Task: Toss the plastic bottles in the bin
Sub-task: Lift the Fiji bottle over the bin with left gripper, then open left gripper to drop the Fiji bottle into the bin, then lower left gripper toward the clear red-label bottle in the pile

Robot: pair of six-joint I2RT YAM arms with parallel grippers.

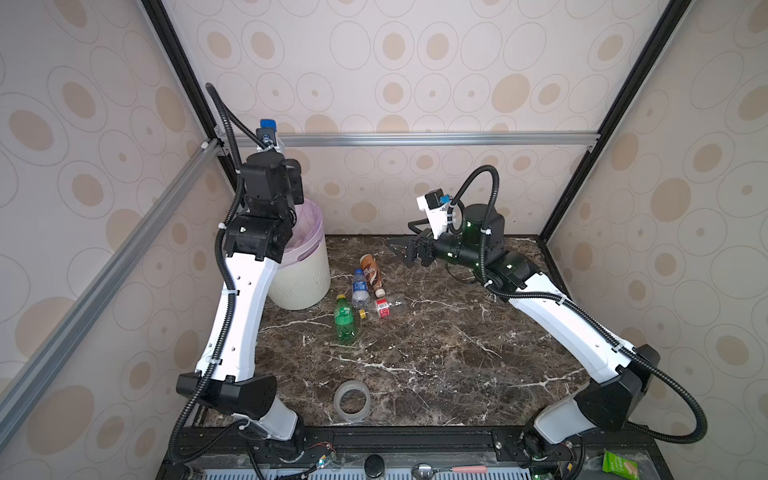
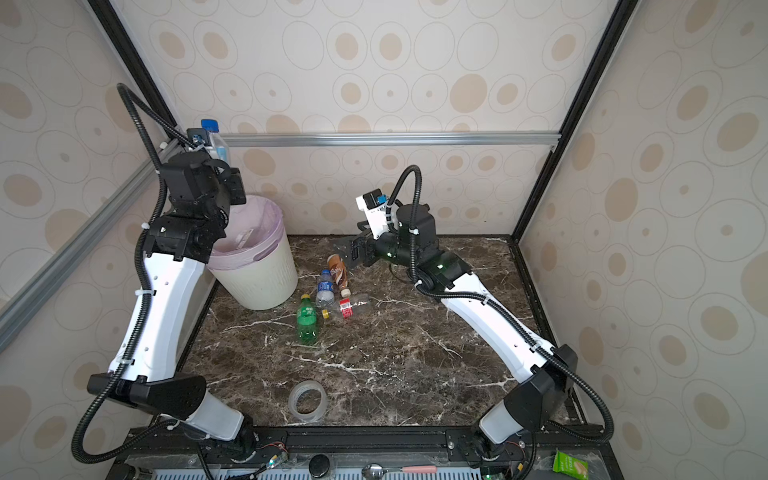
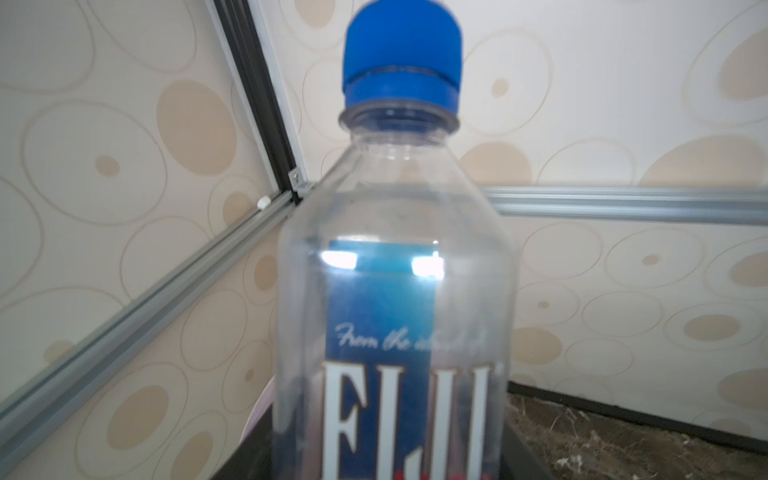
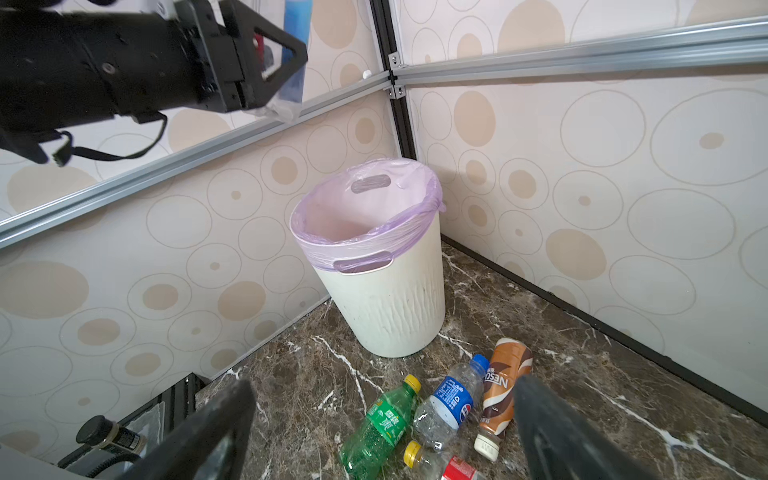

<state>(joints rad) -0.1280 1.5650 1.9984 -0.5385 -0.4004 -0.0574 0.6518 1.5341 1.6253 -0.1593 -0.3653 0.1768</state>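
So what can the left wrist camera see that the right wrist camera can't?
Only the left wrist view shows the blue cap and big white letters of the Fiji bottle. Only the right wrist view shows the whole bin, the green bottle, Pepsi bottle, brown bottle and red-label bottle lying on the table, the left gripper holding the Fiji bottle up, and the open right gripper. Both show the Fiji bottle, the spotted wall, the silver rails and the table.
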